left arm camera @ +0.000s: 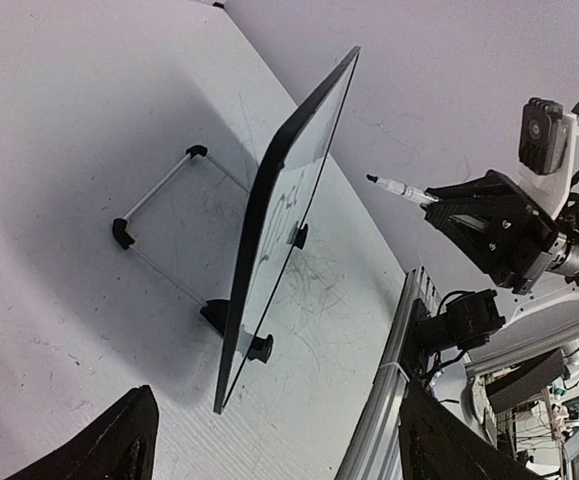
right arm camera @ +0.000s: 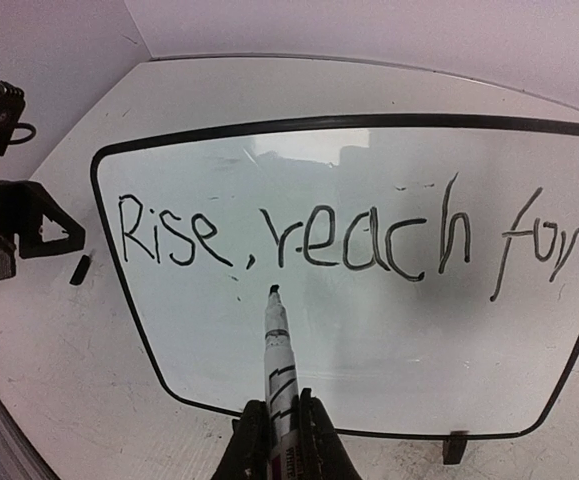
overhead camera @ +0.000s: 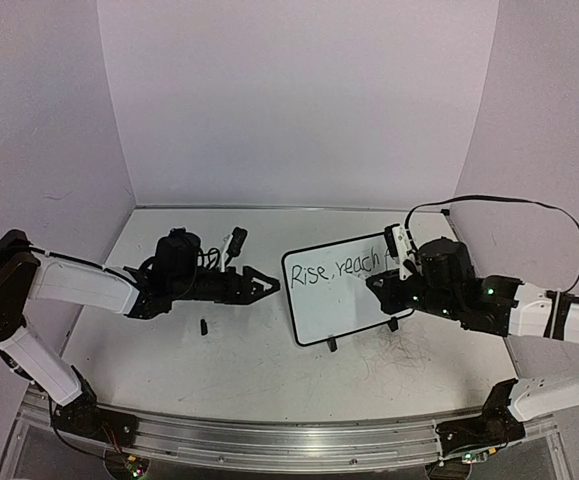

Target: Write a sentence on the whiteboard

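Black-tipped marker (right arm camera: 277, 350), clamped in my right gripper (right arm camera: 279, 428), aims below the sentence (right arm camera: 314, 245) for line two. Left gripper (overhead camera: 269, 285) gapes empty beside the whiteboard (right arm camera: 369, 122).

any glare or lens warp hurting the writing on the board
Right wrist view: fisheye curves the small black-framed whiteboard, pale reflection near its top, but the black handwritten sentence is sharp; left wrist view: board nearly edge-on, writing squashed; top external view: letters tiny, last word blocked by the right tool.

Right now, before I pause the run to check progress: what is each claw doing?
Left claw: open, holding nothing.
Right claw: closed on the marker.
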Motion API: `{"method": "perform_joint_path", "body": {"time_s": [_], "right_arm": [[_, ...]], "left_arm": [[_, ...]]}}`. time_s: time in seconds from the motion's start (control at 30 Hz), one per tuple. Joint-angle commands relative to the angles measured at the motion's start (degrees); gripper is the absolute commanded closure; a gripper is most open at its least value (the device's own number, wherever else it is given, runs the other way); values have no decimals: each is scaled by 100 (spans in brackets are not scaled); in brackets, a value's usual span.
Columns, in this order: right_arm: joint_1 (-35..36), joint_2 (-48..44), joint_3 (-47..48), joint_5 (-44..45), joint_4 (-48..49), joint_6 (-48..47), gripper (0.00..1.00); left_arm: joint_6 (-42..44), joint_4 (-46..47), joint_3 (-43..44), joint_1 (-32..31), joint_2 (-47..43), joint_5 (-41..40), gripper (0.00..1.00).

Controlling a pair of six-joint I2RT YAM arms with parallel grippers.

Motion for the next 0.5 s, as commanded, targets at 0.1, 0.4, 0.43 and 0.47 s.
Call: {"method": "perform_joint_path", "body": {"time_s": [0.1, 0.4, 0.43, 0.47], "right_arm": [[40, 59, 142, 20, 402, 41, 100], [227, 358, 204, -277, 802, -127, 100], [247, 434, 245, -305, 827, -129, 100], [297, 525, 282, -332, 853, -136, 100]], "left_arm": [[-315, 2069, 24, -247, 684, 58, 21], [-428, 2678, 121, -316, 1237, 237, 41], [-435, 2685, 145, -322, 1275, 252, 42], [-445, 2684, 158, -324, 1318, 242, 45]]}}
